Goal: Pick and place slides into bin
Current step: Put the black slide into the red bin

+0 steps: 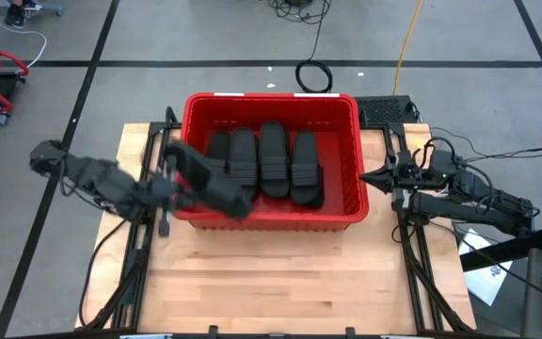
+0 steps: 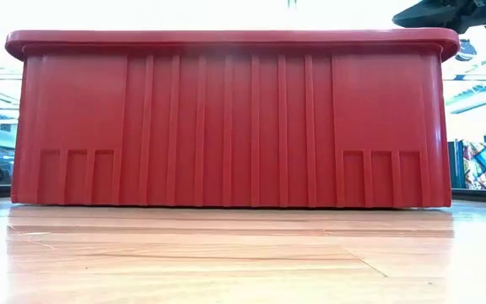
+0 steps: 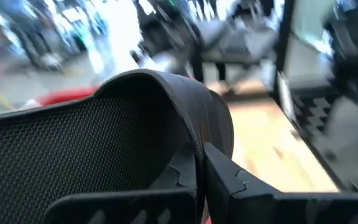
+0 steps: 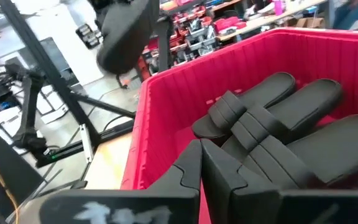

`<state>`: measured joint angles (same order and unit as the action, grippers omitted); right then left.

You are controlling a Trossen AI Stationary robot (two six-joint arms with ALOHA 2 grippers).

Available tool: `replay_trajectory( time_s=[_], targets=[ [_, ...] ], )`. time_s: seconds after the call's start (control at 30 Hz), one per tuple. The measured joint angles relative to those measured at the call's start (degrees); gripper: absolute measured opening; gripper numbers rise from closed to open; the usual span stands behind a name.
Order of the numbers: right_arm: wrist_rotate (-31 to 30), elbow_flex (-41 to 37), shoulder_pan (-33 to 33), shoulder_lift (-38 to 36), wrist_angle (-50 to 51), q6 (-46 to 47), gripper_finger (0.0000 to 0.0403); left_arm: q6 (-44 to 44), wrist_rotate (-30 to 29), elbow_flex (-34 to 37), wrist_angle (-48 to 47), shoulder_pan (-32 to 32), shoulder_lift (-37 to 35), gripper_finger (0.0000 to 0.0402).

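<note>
The bin (image 1: 273, 222) holds four slides (image 1: 274, 160) side by side; the left gripper (image 1: 216, 193) clamps a fifth slide (image 3: 104, 137) over its rim; right gripper (image 1: 373, 177) closed, empty

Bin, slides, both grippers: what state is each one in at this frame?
bin: upright on the table, holding slides.
slides in the bin: about four lying side by side on the floor of the bin.
held slide: gripped, above the bin's front-left corner.
left gripper: shut on the held slide.
right gripper: shut, empty, just outside the bin's right wall.
</note>
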<state>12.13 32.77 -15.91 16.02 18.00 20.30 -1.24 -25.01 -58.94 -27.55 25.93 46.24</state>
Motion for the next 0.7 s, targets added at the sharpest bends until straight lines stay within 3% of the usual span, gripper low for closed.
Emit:
replay_trajectory(
  time_s=[0.3, 0.4, 0.5, 0.7],
  targets=[
    [-10.0, 0.0, 0.0, 0.7, 0.0, 1.5, 0.0000, 11.7, 4.7, 0.5, 2.2, -17.6, -9.6, 0.0000],
    [-11.4, 0.0, 0.0, 1.4, 0.0, 1.4, 0.0000, 12.9, 10.7, 0.3, -0.2, -23.4, -11.6, 0.0000],
    [-13.3, 0.0, 0.0, 2.3, 0.0, 1.5, 0.0000, 12.4, 16.7, -3.6, -9.0, -30.3, -11.5, 0.0000],
    [-17.4, 0.0, 0.0, 4.1, -0.6, 1.8, 0.0000, 18.8, 33.0, -14.1, -20.9, -44.3, -1.9, 0.0000]
  ],
)
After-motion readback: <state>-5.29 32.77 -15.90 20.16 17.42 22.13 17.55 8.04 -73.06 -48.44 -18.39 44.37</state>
